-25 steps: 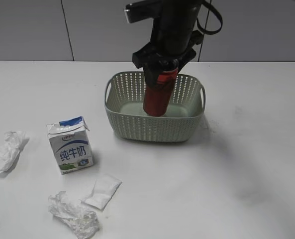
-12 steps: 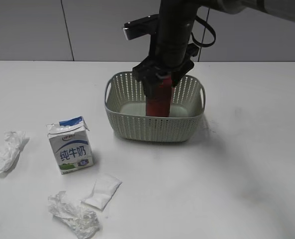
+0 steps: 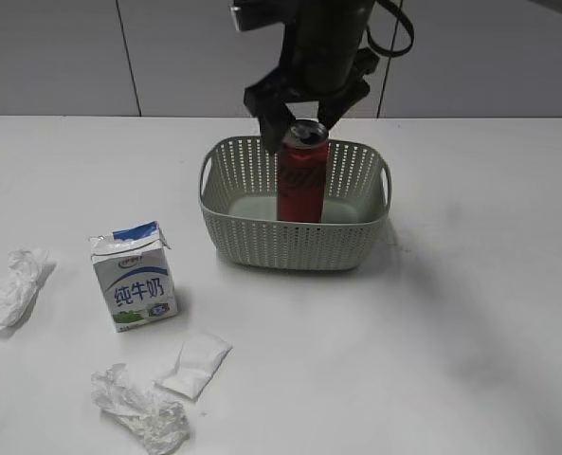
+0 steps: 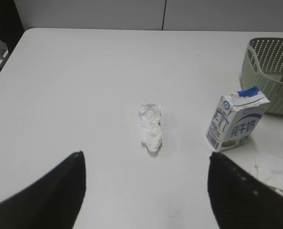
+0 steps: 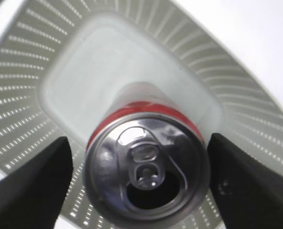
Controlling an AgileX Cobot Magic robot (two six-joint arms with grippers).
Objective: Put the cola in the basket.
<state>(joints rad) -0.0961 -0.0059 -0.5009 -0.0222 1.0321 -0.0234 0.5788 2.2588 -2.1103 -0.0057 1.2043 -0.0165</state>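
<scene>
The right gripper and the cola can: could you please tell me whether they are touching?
Apart. In the right wrist view, basket shows between each finger and the cola can; the exterior view shows the right gripper open above the can's top.

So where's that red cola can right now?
The cola stands upright inside the basket, toward the back of the table, directly under the right gripper, whose fingers are spread clear of it.
</scene>
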